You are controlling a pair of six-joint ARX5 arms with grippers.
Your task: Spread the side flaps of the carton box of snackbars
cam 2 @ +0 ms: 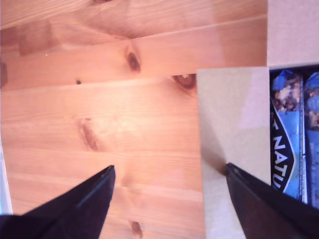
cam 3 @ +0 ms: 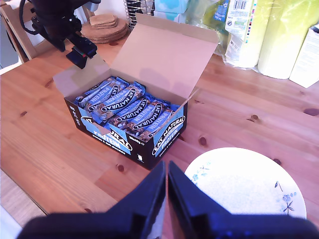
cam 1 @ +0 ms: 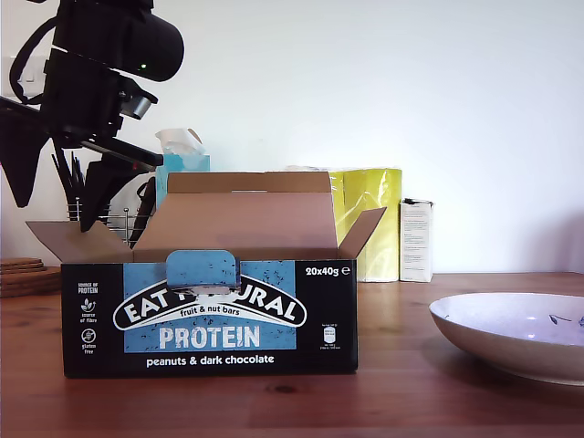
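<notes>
Centre-left of the exterior view, the box (cam 1: 210, 315) sits on the table (cam 1: 401, 383), lid up, both side flaps (cam 1: 68, 239) splayed out. My first end effector (cam 2: 169, 174) is open over one flap. My second end effector (cam 3: 167, 174) is closed, hovering clear of the box.

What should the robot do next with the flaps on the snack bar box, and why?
Probably lower my open first gripper and press the plain brown cardboard end flap further outward. That flap of the black and blue carton box already angles out; the other end flap stands steeper and needs spreading afterwards.
</notes>
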